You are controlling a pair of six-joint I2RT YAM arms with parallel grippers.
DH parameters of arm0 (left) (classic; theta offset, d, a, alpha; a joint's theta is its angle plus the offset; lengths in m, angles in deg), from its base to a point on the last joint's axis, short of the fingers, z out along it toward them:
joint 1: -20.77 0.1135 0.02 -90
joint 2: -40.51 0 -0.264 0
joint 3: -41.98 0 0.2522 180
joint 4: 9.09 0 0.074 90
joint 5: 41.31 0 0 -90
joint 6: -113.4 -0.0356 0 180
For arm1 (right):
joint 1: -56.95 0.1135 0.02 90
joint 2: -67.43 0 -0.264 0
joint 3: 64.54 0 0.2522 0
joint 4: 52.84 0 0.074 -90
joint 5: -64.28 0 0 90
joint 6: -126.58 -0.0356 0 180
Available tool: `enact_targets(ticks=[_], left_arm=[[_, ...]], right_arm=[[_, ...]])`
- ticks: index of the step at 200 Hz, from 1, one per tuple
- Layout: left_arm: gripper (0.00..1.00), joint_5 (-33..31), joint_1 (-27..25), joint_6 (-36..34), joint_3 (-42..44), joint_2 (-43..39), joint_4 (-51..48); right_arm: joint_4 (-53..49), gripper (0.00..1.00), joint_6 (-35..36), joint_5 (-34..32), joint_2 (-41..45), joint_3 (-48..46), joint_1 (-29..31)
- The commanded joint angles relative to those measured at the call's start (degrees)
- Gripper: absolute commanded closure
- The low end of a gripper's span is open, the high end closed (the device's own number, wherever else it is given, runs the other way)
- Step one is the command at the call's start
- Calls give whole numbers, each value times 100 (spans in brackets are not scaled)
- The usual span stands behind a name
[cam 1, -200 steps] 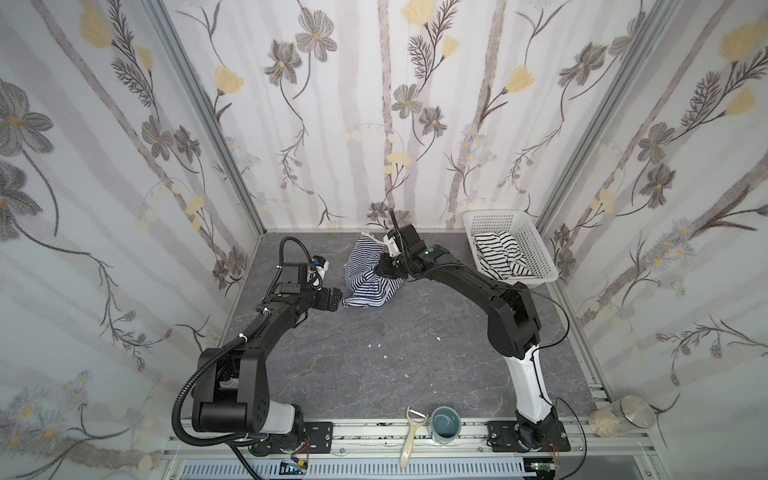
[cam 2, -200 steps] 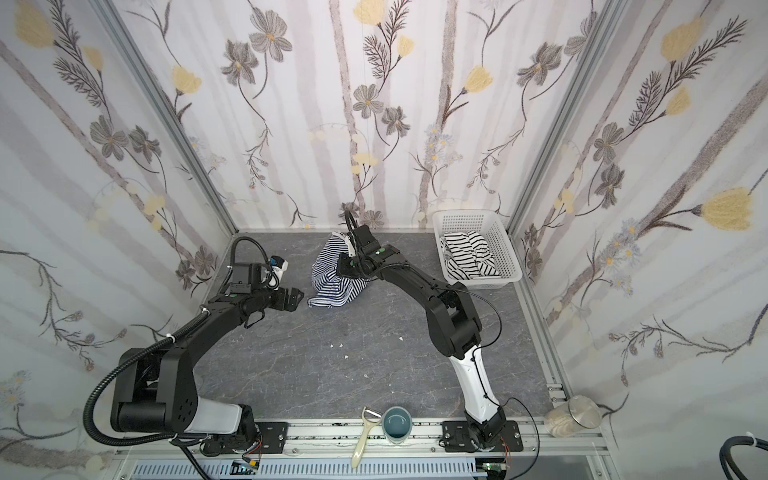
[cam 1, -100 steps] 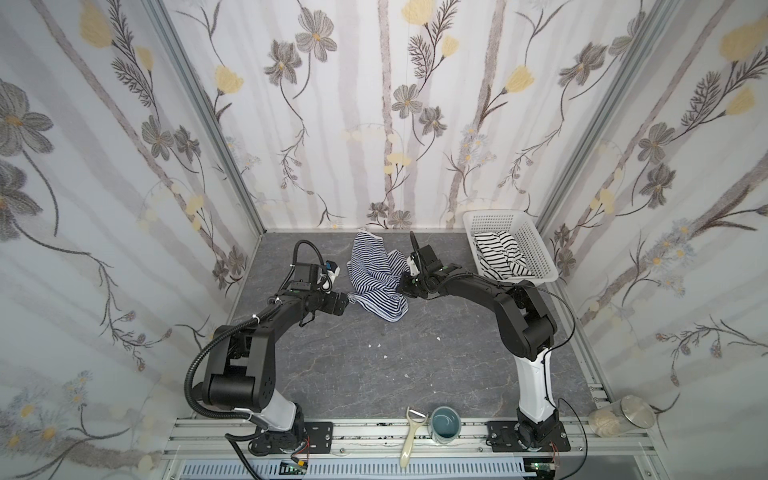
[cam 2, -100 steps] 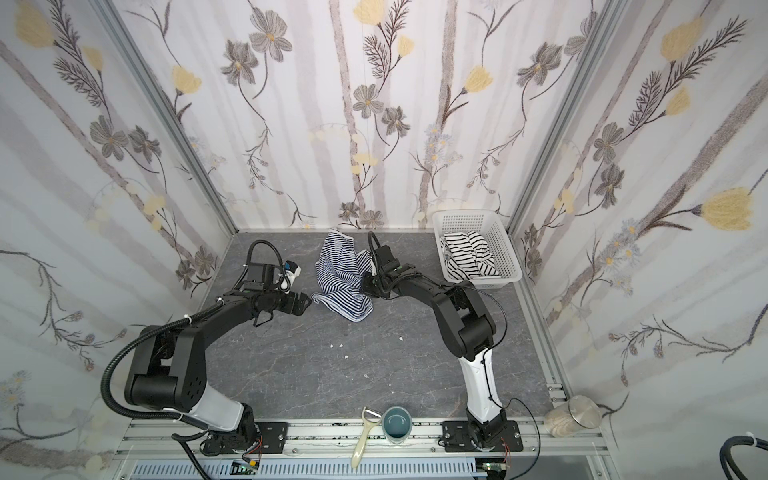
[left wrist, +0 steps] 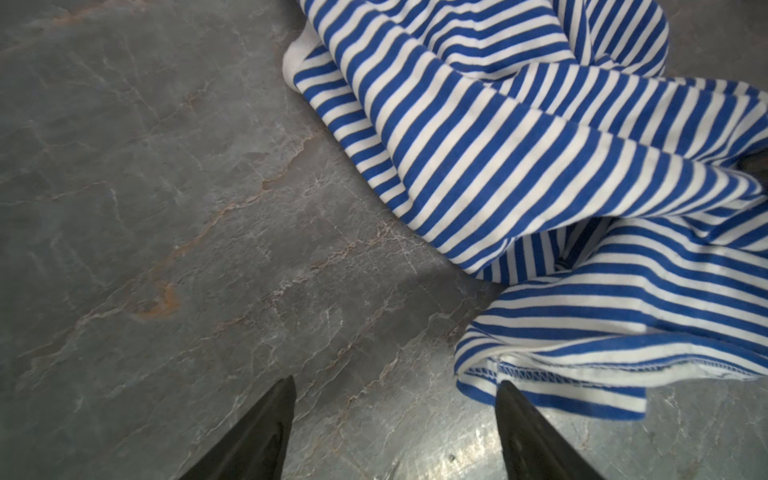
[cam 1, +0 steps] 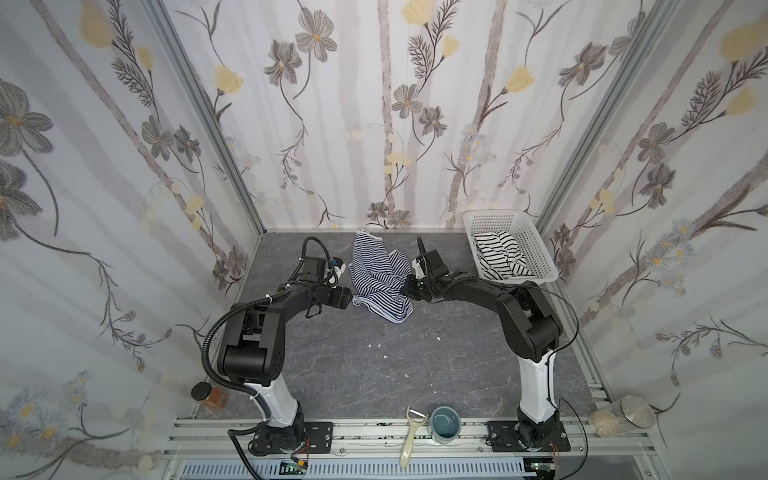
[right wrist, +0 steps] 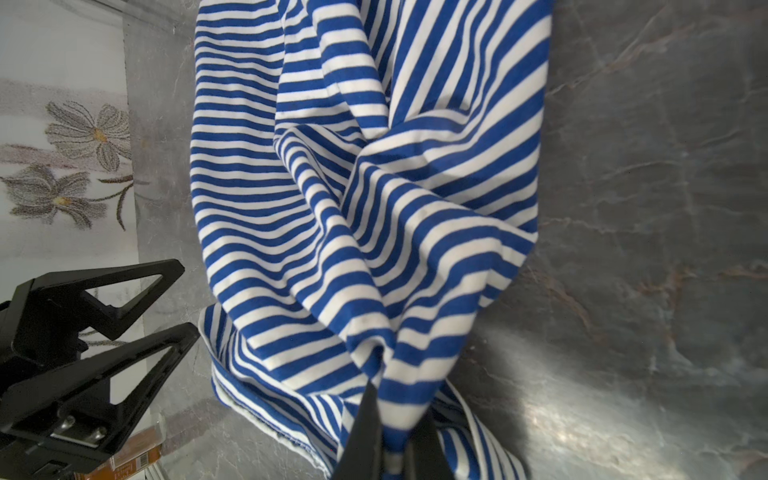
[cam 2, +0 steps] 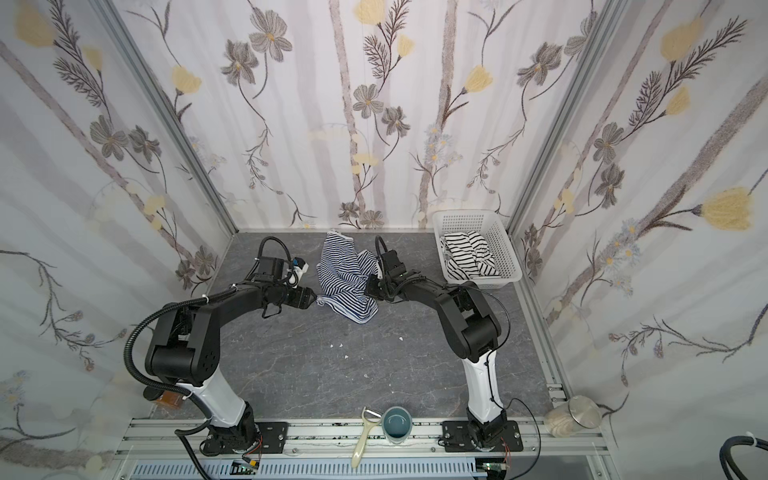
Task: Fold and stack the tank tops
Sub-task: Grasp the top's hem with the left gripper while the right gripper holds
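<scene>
While its jaws stand apart over the grey marbled tabletop [cam 1: 374, 365], the left gripper [cam 1: 347, 298] [left wrist: 397, 382] is pictured low at the left edge of the crumpled top with fine navy-and-white stripes [cam 1: 380, 274] [cam 2: 347, 276], one fingertip [left wrist: 519, 419] just beside the stitched hem [left wrist: 582, 370], nothing held. The soft sleeveless garment is heaped toward the back of the table, between the two arms. Its right side is clamped in the closed jaws of the right gripper [cam 1: 409, 286] [right wrist: 395, 415], fabric bunched between the black fingers [right wrist: 365, 428]. Further right, the white top with wider black stripes [cam 1: 496, 253] is piled inside the white perforated plastic basket [cam 1: 536, 249] in the back corner.
</scene>
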Motion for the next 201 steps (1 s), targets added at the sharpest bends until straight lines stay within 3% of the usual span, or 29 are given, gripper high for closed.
enact_targets(ticks=[1,35,55,95,103,112,122,142,153,167,201], left_arm=[[23,231,-51,63,-36,118,58],[26,347,-129,113,-102,314,58],[34,404,-139,129,-139,420,51],[65,1006,-139,279,-289,623,-83],[78,1130,-140,297,-339,675,-149],[100,1204,-139,293,-412,698,-262],[100,1222,-126,231,-473,656,-416],[100,1231,-32,165,-477,298,-632],[100,1249,62,182,-443,-3,-707],[100,1293,225,242,-389,-443,-763],[100,1132,449,228,-197,-1432,-872]], right_arm=[[273,94,-54,81,56,-9,-10],[309,94,-68,110,44,-23,-15],[327,94,-77,132,38,-25,-16],[354,94,-85,181,57,-21,-10],[354,94,-77,206,66,-23,-9],[353,93,-63,223,101,-20,-8],[363,86,-20,252,187,-33,-16],[423,58,115,376,468,-120,0],[439,49,210,382,686,-215,3],[433,45,311,344,955,-382,1],[228,46,454,-13,1221,-761,-19]])
